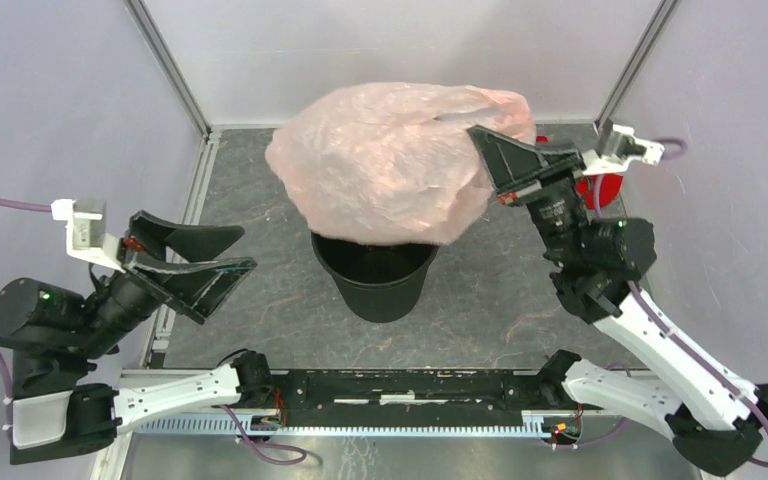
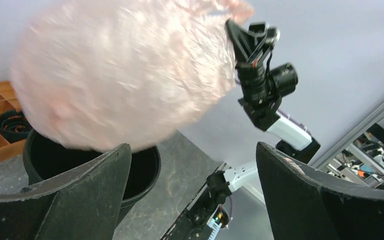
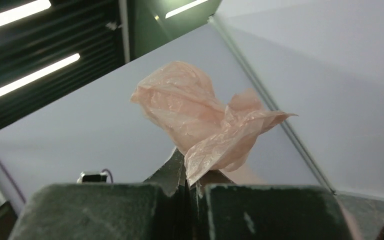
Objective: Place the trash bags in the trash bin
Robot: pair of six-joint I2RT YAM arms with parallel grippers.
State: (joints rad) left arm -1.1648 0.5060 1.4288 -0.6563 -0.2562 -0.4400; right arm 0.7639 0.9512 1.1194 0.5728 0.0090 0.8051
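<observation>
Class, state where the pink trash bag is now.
In the top view, the pink trash bag hangs at centre rear above the black trash bin, pinched at its upper right by the right end effector.

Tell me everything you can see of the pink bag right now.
The pink bag is thin, translucent, wrinkled film, puffed into a big lump wider than the black bin. It hangs over the bin's mouth, pinched near its top by the shut right gripper. The open left gripper stands apart.

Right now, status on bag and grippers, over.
Right gripper shut on pink bag, hanging over black bin. Left gripper open, empty. Nothing else in the way.
</observation>
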